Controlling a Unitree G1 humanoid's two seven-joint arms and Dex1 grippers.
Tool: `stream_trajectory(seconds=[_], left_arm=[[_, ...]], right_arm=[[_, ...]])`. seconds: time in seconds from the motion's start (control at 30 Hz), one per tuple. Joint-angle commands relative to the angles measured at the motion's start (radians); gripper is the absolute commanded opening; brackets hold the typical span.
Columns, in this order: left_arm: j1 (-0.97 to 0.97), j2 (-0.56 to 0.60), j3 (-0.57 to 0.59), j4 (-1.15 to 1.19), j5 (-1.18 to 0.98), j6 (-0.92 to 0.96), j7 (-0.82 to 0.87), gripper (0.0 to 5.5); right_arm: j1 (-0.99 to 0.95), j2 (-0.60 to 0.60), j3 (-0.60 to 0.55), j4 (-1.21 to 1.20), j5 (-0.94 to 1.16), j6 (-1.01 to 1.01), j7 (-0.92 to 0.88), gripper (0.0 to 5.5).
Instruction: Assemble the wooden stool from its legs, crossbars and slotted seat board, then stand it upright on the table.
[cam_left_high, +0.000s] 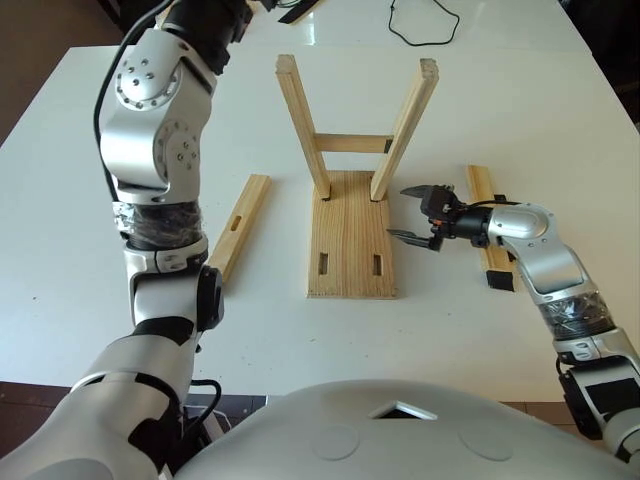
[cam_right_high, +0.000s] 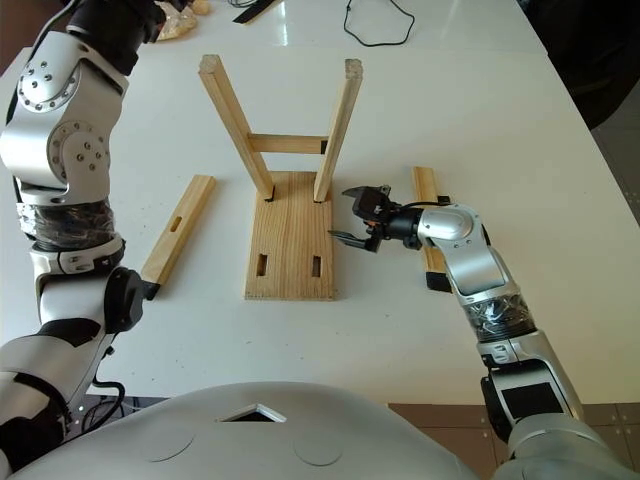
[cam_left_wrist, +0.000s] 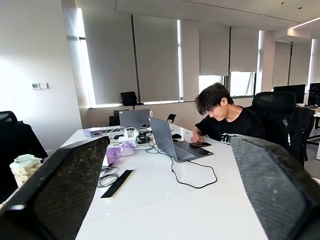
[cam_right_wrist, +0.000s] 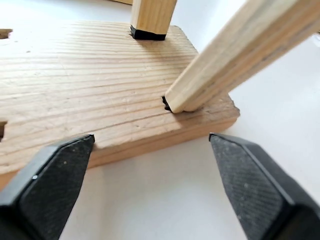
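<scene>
The right claw (cam_left_high: 399, 212) is spread wide and empty, just beside the edge of the seat board (cam_left_high: 348, 235), and the left claw (cam_left_wrist: 170, 147) is spread wide too, holding nothing.

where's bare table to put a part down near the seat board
Bare table lies between the slotted leg and the seat board, and along the near edge. Crowded: right of the board, by the open right claw and a loose bar.

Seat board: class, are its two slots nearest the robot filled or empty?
Empty. Both near slots are bare dark holes in the seat board; only the far pair holds legs.
</scene>
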Motion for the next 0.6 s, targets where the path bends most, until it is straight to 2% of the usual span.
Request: stream_trajectory(seconds=[0.03, 0.37, 0.6], left_arm=[[-0.045, -0.023, -0.017, 0.034, 0.006, 0.078, 0.024, 3.78], [-0.179, -0.072, -0.029, 0.068, 0.013, 0.199, 0.076, 3.72], [0.053, -0.115, -0.125, 0.148, 0.081, 0.167, 0.046, 3.72]], right_arm=[[-0.006, 0.004, 0.013, -0.007, -0.016, 0.003, -0.008, 4.24], [0.000, 0.027, 0.038, -0.021, -0.025, 0.008, -0.031, 4.24], [0.022, 0.023, 0.054, -0.019, -0.043, 0.001, -0.033, 4.24]])
